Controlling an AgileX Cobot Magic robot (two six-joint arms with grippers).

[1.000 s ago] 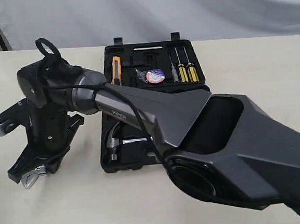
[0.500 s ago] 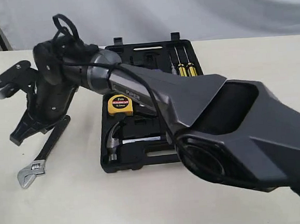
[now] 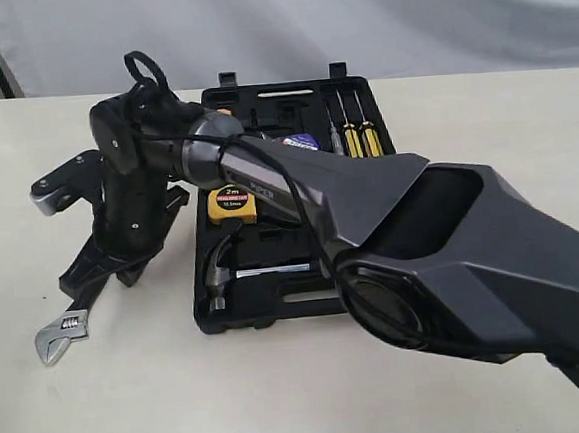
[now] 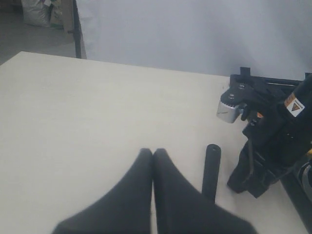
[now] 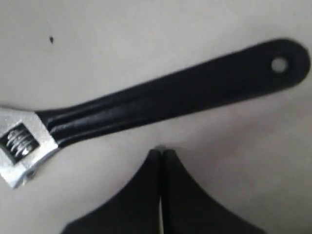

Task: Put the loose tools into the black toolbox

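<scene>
The silver adjustable wrench (image 3: 60, 337) with a black handle (image 5: 170, 97) lies on the table left of the black toolbox (image 3: 277, 313). My right gripper (image 3: 86, 281) has reached across and hangs shut and empty just beside the handle, tips (image 5: 161, 152) pressed together. The steel claw hammer (image 3: 219, 272) lies in the toolbox's near half. A tape roll (image 3: 304, 142) peeks out behind the arm in the far half. My left gripper (image 4: 153, 152) is shut and empty over bare table, a little way from the wrench handle (image 4: 211, 170) and the right gripper (image 4: 241, 181).
A yellow tape measure (image 3: 230, 203) sits in the toolbox, and yellow-handled screwdrivers (image 3: 359, 137) line its far half. The right arm's big dark links (image 3: 443, 255) cover much of the case. A white backdrop (image 3: 354, 21) bounds the table's far edge.
The right gripper moved a little way across the table and is now low beside the wrench handle. The wrench's head now lies uncovered, and the tape measure has come into sight.
</scene>
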